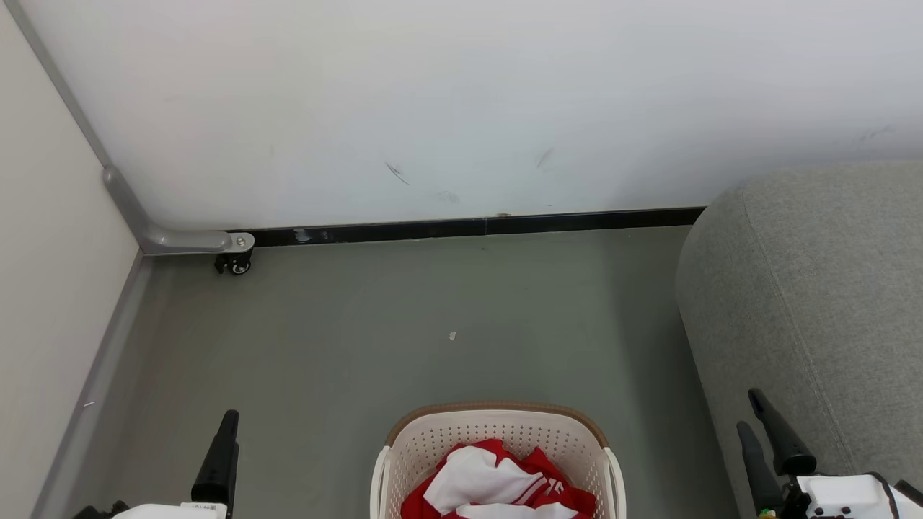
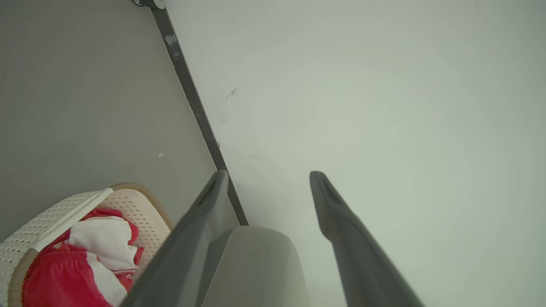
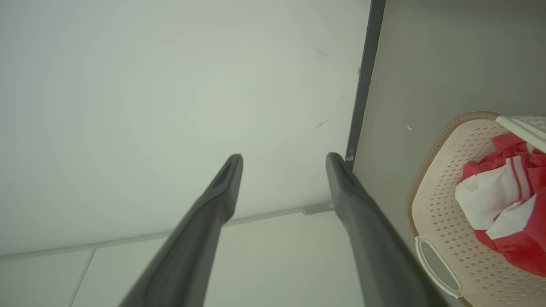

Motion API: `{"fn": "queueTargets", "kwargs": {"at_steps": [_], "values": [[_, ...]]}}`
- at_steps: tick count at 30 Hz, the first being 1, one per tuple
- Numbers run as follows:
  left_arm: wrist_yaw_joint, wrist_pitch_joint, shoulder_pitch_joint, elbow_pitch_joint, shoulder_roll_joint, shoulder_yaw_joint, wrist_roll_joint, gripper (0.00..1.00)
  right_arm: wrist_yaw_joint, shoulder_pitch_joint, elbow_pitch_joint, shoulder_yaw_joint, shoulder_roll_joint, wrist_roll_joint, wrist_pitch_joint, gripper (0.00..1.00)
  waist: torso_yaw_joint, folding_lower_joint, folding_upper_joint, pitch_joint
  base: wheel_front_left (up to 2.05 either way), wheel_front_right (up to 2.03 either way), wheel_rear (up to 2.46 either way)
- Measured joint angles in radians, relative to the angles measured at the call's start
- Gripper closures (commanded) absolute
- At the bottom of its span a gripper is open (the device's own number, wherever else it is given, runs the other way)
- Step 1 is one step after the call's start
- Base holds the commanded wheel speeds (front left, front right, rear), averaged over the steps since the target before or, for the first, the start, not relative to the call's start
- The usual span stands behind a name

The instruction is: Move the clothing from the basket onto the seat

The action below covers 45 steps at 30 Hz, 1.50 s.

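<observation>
Red and white clothing [image 1: 497, 484] lies bunched inside the cream basket [image 1: 404, 450], which stands on the grey floor at the bottom centre of the head view. The grey seat [image 1: 807, 303] rises to the right of the basket. My left gripper [image 2: 268, 177] is open and empty, left of the basket, its fingers pointing at the wall. My right gripper [image 3: 283, 160] is also open and empty, in front of the seat's near side. The left wrist view shows the clothing [image 2: 76, 260], the basket [image 2: 140, 204] and the seat [image 2: 256, 264]. The right wrist view shows the basket [image 3: 439, 200] and clothing [image 3: 499, 200].
A white wall with a dark skirting strip [image 1: 469, 229] closes the far side. A pale panel on a small castor [image 1: 236, 265] stands along the left. A small scrap [image 1: 452, 335] lies on the floor between basket and wall.
</observation>
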Motion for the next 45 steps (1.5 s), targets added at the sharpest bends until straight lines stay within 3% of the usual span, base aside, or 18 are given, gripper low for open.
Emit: {"fn": "queueTargets", "kwargs": {"at_steps": [5,11,20,26,32,45], "values": [[0.002,-0.020,0.000,-0.013,0.001,-0.014,0.041,0.00,0.000,0.001,-0.007,0.004,0.000,-0.052,-0.018,0.00,0.001,0.0018,0.0000,-0.001,0.00,0.00,0.00],[0.013,-0.043,-0.004,-0.040,0.003,-0.015,0.118,0.00,0.000,0.001,-0.025,-0.006,0.000,-0.138,-0.035,0.00,0.002,0.0068,0.0000,-0.004,0.00,0.00,0.00],[0.031,-0.073,-0.010,-0.082,0.006,-0.036,0.305,0.00,0.000,0.001,-0.054,-0.015,0.000,-0.275,-0.068,0.00,0.004,0.0147,0.0000,-0.009,0.00,0.00,0.00],[0.048,-0.096,-0.011,-0.109,0.009,-0.062,0.430,0.00,0.000,0.001,-0.063,-0.015,0.000,-0.386,-0.087,0.00,0.005,0.0171,0.0000,-0.012,0.00,0.00,0.00],[0.064,-0.117,-0.011,-0.132,0.011,-0.092,0.555,0.00,0.000,0.001,-0.082,-0.015,0.000,-0.498,-0.102,0.00,0.005,0.0167,0.0000,-0.012,0.00,0.00,0.00],[0.115,-0.161,-0.010,-0.162,0.030,-0.155,0.825,0.00,0.001,0.002,-0.103,0.004,0.000,-0.748,-0.141,0.00,0.009,0.0067,0.0000,-0.012,0.00,0.00,0.00]]}}
